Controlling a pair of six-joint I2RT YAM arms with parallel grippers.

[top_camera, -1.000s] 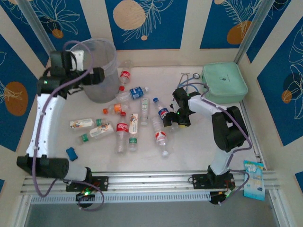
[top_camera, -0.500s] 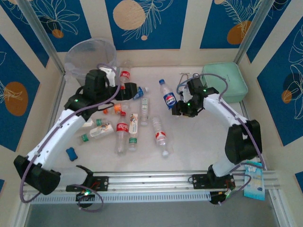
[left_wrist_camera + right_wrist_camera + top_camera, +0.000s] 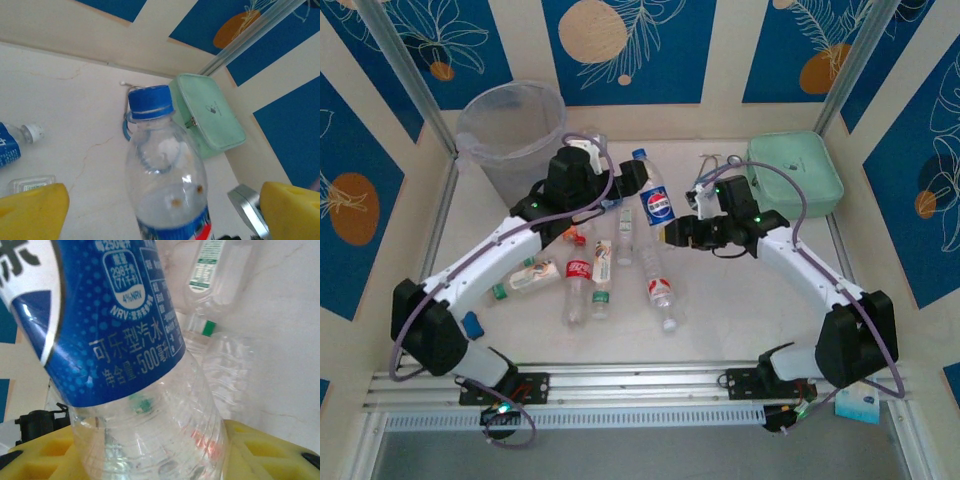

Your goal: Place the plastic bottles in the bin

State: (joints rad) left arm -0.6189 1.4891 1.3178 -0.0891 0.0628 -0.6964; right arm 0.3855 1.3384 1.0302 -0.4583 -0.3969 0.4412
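My right gripper (image 3: 672, 232) (image 3: 150, 452) is shut on the lower end of a clear plastic bottle (image 3: 655, 205) (image 3: 125, 340) with a blue label, held above the table with its blue cap (image 3: 640, 156) pointing to the far side. My left gripper (image 3: 630, 180) (image 3: 162, 217) is open, its yellow fingers (image 3: 30, 210) standing wide on either side of that same bottle (image 3: 165, 170) without touching it. The bin (image 3: 510, 125) stands at the far left. Several more plastic bottles (image 3: 582, 272) lie on the table in the middle.
A mint-green case (image 3: 792, 175) (image 3: 207, 117) lies at the far right, with a blue ring (image 3: 126, 127) beside it. A small blue thing (image 3: 470, 325) sits near the left arm's base. Lying bottles (image 3: 220, 340) are under the held one.
My right gripper closed on the blue-label bottle, lifted it and carried it left. My left arm swung from the bin over to the bottle, bringing its open fingers around it.
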